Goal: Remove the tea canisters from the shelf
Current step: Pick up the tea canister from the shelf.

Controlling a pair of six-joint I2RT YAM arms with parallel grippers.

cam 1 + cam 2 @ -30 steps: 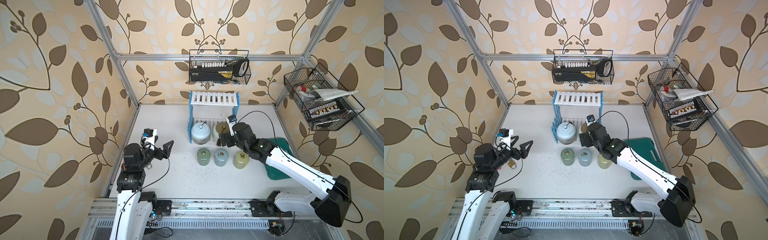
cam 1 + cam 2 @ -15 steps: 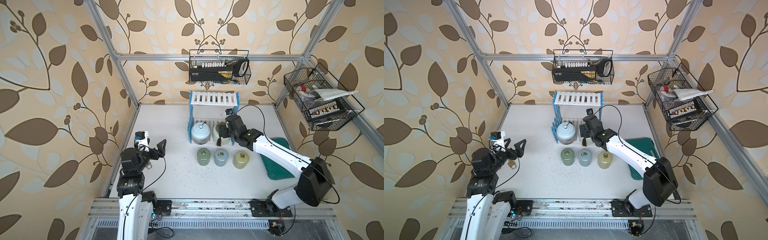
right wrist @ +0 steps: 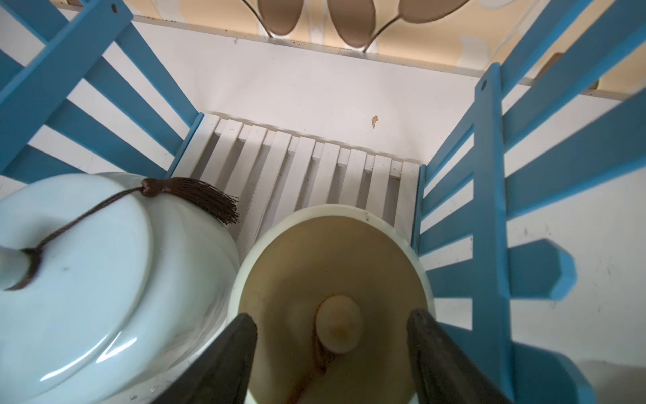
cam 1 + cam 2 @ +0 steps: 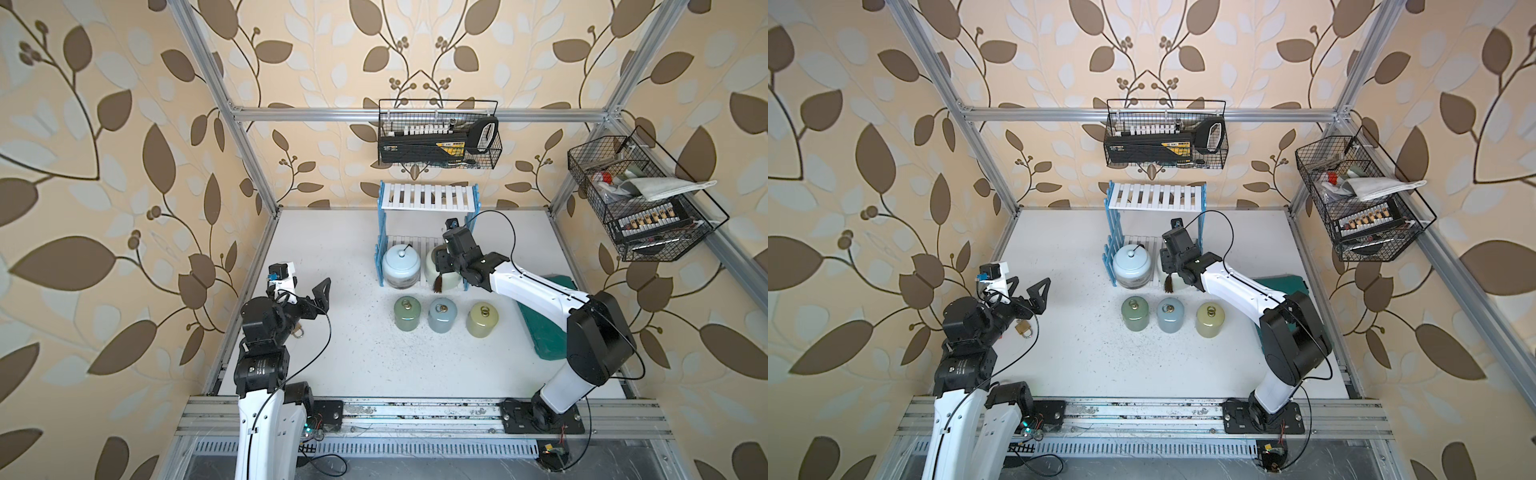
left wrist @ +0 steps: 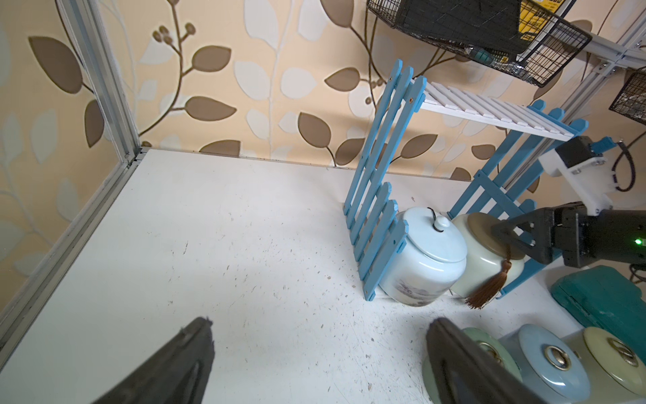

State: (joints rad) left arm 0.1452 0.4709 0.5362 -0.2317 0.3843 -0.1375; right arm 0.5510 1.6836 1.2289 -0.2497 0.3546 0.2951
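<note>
right wrist view: the right gripper (image 3: 330,314) hangs just above the cream canister (image 3: 332,252). its fingers (image 3: 241,335) are spread to either side of the lid knob (image 3: 337,323) with a gap on each side, gripping nothing. this canister sits on the lower board of the shelf (image 3: 307,157), close to the blue picket side. the pale blue canister (image 3: 87,262) stands just beside the gripper on the same board.

in both top views the sage green canister (image 4: 407,313), grey-blue canister (image 4: 442,315) and yellow-green canister (image 4: 482,318) stand in a row on the table (image 4: 332,249), off the shelf, near the right gripper on its robot-base side.

the left gripper (image 5: 320,323) is spread wide and empty, well apart from the shelf, with a brass padlock (image 4: 1023,329) on the table close to it.
</note>
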